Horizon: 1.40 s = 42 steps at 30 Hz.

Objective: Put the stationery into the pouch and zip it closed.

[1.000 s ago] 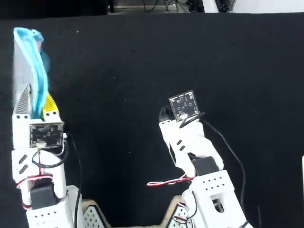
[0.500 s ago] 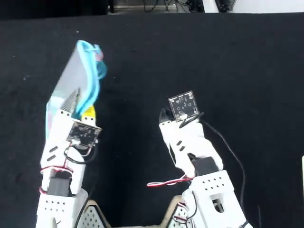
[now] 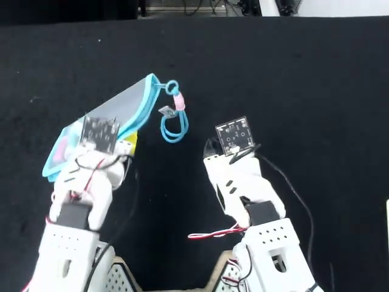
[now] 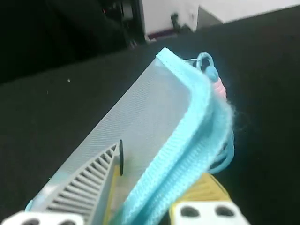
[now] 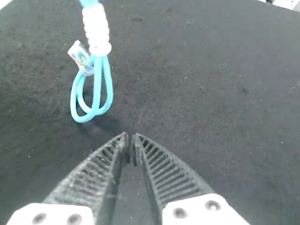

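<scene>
Your left gripper (image 4: 159, 161) has its jaws around the pouch (image 4: 154, 108), partly open and opening. The grey ribbed finger (image 4: 89, 183) lies flat against the translucent side. The yellow finger (image 4: 201, 197) is on the other side, just past the blue zip edge. From the high view the left gripper (image 3: 115, 139) is around the pouch (image 3: 130, 103) near one end, and most of the body runs out ahead of the jaws, raised and tilted. Something pink shows through the end behind the jaws, but you cannot tell what it is.

At the far tip of the pouch, ahead of those jaws, a pink bead (image 3: 178, 102) carries a blue cord loop (image 3: 173, 125) and a small clear tag (image 3: 165, 111), both hanging down toward the black table (image 3: 304, 91).

Your right gripper (image 5: 130, 140) has its jaws pressed together at the tips and grips nothing. The cord loop (image 5: 91, 93) hangs near, in front of those jaws and a little to one side, not touching them, with the tag (image 5: 79, 56) and bead (image 5: 96, 23) above it. In the high view the right gripper (image 3: 211, 148) sits low beside the loop.
</scene>
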Available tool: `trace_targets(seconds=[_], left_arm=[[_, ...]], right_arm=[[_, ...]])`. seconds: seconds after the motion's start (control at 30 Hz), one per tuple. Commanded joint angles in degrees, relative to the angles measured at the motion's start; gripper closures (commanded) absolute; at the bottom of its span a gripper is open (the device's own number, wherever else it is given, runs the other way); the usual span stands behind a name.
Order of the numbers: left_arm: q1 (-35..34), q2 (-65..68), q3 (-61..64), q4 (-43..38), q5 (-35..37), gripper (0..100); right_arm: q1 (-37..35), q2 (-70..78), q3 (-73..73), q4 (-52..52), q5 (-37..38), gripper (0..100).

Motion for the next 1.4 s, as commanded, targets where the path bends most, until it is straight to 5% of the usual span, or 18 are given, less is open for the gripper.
trace_targets(seconds=[0.0, 0.37, 0.73, 1.37], left_arm=[[2.15, 15.30, -10.77, 0.62, 3.69, 86], [2.07, 49.05, -46.20, 16.79, 6.24, 85], [-2.07, 51.08, -67.91, 33.93, -0.53, 86], [0.22, 50.20, -73.01, 39.12, -0.53, 76]], right_arm=[[0.62, -1.10, -0.57, -1.32, -0.35, 98.7], [0.62, -1.10, -0.57, -1.32, 0.00, 98.7], [0.62, -1.10, -0.66, -1.41, 0.00, 98.7], [0.62, -1.10, -0.57, -1.41, 0.09, 98.7]])
